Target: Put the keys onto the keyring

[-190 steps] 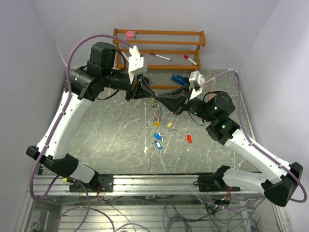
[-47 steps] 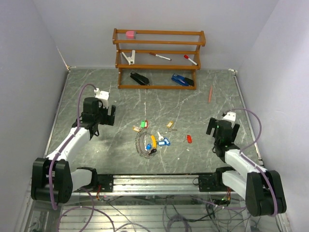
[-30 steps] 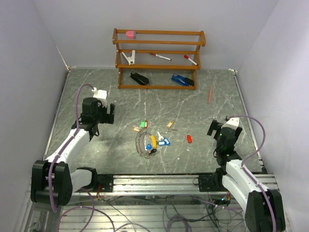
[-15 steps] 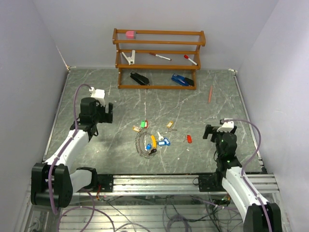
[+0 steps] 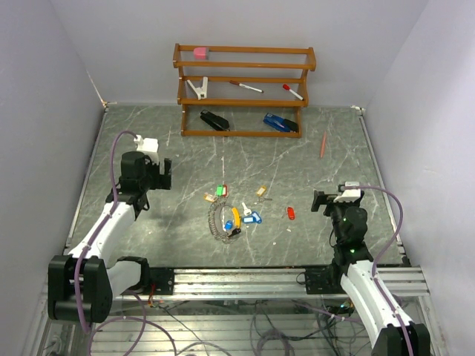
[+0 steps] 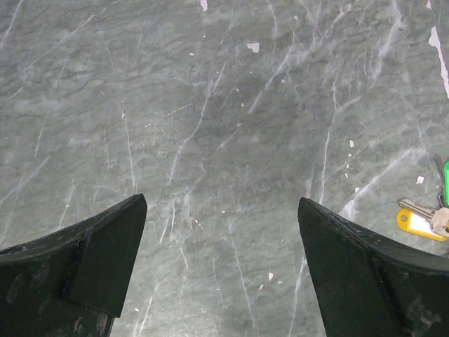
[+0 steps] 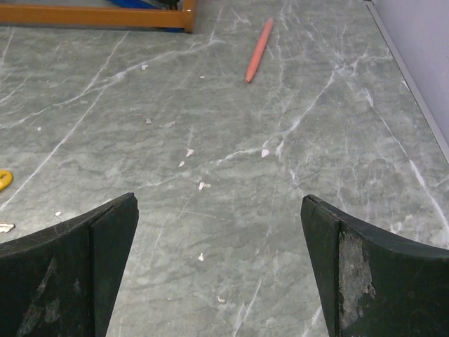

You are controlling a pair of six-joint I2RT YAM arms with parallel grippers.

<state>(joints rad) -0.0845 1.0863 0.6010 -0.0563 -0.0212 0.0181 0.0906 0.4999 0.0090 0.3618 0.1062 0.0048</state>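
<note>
Both sets of jaws spread wide, nothing held. Centre frame: keyring, long axis top-to-bottom, keys clustered at its right edge. Your left gripper nearer keyring; right gripper nearer stray red-tag key.

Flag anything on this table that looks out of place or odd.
A red-tagged key and a tan-tagged key lie loose, apart from the keyring. An orange pencil lies alone far to the right, away from the shelf.
</note>
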